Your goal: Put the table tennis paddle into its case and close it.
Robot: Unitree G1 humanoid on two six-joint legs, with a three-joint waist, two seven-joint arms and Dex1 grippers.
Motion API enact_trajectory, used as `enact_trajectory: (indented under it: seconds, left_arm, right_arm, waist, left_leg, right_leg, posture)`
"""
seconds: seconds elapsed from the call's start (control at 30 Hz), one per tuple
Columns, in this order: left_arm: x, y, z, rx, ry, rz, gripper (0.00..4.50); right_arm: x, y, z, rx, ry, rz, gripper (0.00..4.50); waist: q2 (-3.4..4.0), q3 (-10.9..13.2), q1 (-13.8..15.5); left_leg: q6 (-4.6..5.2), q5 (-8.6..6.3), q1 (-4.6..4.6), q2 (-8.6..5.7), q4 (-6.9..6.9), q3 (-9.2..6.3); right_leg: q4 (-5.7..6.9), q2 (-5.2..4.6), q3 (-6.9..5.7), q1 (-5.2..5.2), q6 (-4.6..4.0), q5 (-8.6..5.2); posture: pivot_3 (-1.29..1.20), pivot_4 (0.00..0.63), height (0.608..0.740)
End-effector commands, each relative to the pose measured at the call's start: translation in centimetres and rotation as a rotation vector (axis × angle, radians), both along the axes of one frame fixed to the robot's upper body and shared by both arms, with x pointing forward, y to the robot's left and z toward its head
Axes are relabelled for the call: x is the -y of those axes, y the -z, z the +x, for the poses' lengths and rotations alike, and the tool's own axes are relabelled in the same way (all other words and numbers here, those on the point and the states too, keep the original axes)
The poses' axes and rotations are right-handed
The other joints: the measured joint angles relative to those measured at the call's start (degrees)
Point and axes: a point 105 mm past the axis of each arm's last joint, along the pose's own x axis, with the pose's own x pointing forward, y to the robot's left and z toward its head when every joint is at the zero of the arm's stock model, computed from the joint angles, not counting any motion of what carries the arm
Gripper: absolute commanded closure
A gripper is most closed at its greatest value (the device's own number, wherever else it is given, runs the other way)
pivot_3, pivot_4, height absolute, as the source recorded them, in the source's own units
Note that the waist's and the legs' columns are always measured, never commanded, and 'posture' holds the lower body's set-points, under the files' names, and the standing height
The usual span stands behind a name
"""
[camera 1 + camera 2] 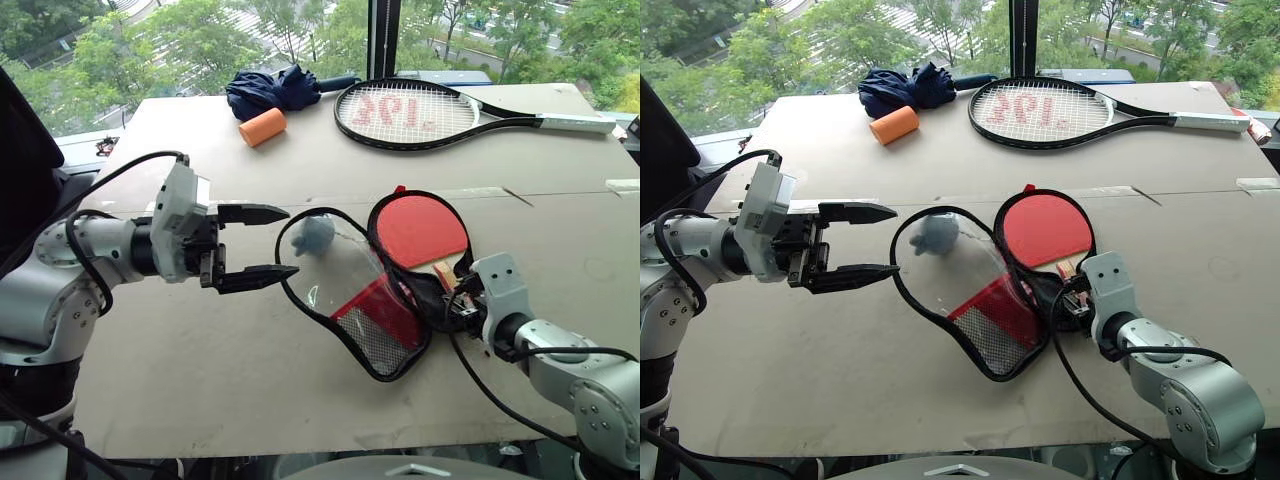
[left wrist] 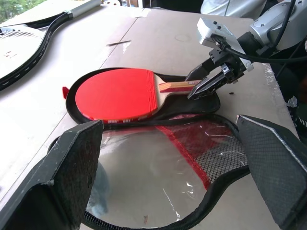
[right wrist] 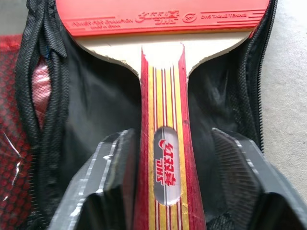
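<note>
The table tennis paddle [image 1: 420, 228] lies red face up in the black-lined half of the open case [image 2: 201, 103]. Its striped wooden handle [image 3: 165, 163] points toward my right gripper [image 1: 450, 297]. That gripper's fingers stand on either side of the handle, open, with a gap at one side. The case's lid [image 1: 355, 300], with clear panel and red mesh, is flipped open to the left, and a fuzzy grey-blue ball [image 1: 312, 235] lies under the panel. My left gripper [image 1: 291, 242] hovers open just left of the lid, pointing right, holding nothing.
At the table's far side lie a large black tennis racket [image 1: 410, 112], a folded dark blue umbrella [image 1: 275, 88] and an orange cylinder [image 1: 263, 127]. Bare tabletop [image 1: 200, 350] stretches in front of the case, up to the near edge.
</note>
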Motion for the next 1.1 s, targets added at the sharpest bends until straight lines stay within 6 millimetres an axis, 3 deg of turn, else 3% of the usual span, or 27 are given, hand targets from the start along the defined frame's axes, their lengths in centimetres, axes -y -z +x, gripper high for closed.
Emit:
enact_trajectory:
  seconds: [0.03,0.07,0.3,0.47,0.6,0.73,0.83,1.0,1.1]
  left_arm:
    - [-0.1,-0.6,-0.4,0.035,0.004,0.004,0.00]
    - [0.0,-0.5,-0.5,0.030,0.005,0.002,0.00]
    - [-0.2,1.0,-1.9,-0.070,-0.006,-0.023,0.00]
    - [-2.5,6.1,-4.2,-0.255,-0.102,-0.014,0.00]
    - [-3.6,8.4,-4.8,-0.270,-0.160,0.020,0.00]
    - [-4.3,10.4,-3.9,-0.202,-0.241,0.054,0.00]
    - [-3.4,11.6,-2.7,-0.127,-0.262,0.037,0.00]
    - [-2.4,13.0,-0.4,0.004,-0.269,0.071,0.00]
    - [-1.9,13.9,0.2,0.027,-0.239,0.097,0.00]
  right_arm:
    - [0.2,-2.3,0.6,0.117,-0.015,0.028,0.39]
    - [0.1,-2.9,0.6,0.139,-0.040,0.046,0.04]
    - [2.3,-5.5,-0.9,0.225,-0.202,0.155,0.04]
    - [6.4,-5.3,-1.3,0.331,-0.313,0.124,0.04]
    - [7.2,-6.3,-2.9,0.488,-0.458,0.115,0.04]
    - [8.6,-5.1,-3.9,0.437,-0.515,0.121,0.04]
    - [9.2,-4.2,-5.0,0.368,-0.613,0.088,0.04]
    - [9.5,-5.4,-6.4,0.340,-0.731,0.168,0.04]
    - [9.3,-7.3,-6.8,0.464,-0.811,0.217,0.04]
  waist:
    - [0.00,0.00,-0.02]
    - [0.00,0.00,-0.06]
    - [-0.01,0.00,0.06]
    - [-0.04,0.00,-0.33]
    - [-0.16,0.07,0.14]
    - [-0.16,0.07,0.68]
    - [-0.16,0.06,0.93]
    - [-0.23,0.08,0.94]
    - [-0.24,0.09,0.72]
  left_leg:
    - [0.00,0.00,0.00,0.00,0.00,0.02]
    - [0.00,0.00,0.00,0.00,0.00,0.03]
    - [0.02,-0.01,-0.07,0.02,-0.02,0.10]
    - [0.07,-0.04,0.07,0.08,-0.09,0.34]
    - [0.10,-0.06,0.10,0.19,-0.06,0.34]
    - [0.29,-0.18,0.35,0.24,-0.05,0.34]
    - [0.32,-0.20,0.34,0.21,-0.01,0.35]
    - [0.31,-0.20,0.32,0.23,0.06,0.33]
    - [0.31,-0.20,0.32,0.25,0.06,0.33]
  right_leg:
    - [0.01,0.00,0.02,-0.02,0.00,0.00]
    - [0.01,0.01,0.03,-0.02,0.00,0.00]
    - [-0.02,0.01,0.08,-0.03,0.00,0.00]
    - [-0.06,0.03,0.29,0.07,0.01,0.00]
    - [0.01,0.08,0.24,0.08,0.00,0.00]
    - [-0.01,0.07,0.19,0.38,0.00,0.01]
    - [-0.06,0.03,0.19,0.40,0.00,0.01]
    - [-0.05,0.07,0.15,0.41,0.00,0.01]
    - [-0.04,0.09,0.16,0.41,0.00,0.01]
  posture:
    - [0.00,0.150,0.740]
    - [0.00,0.150,0.740]
    - [0.00,0.150,0.740]
    - [0.00,0.150,0.740]
    - [0.00,0.150,0.740]
    - [0.00,0.150,0.740]
    - [0.00,0.150,0.740]
    - [0.00,0.150,0.740]
    - [0.00,0.150,0.740]
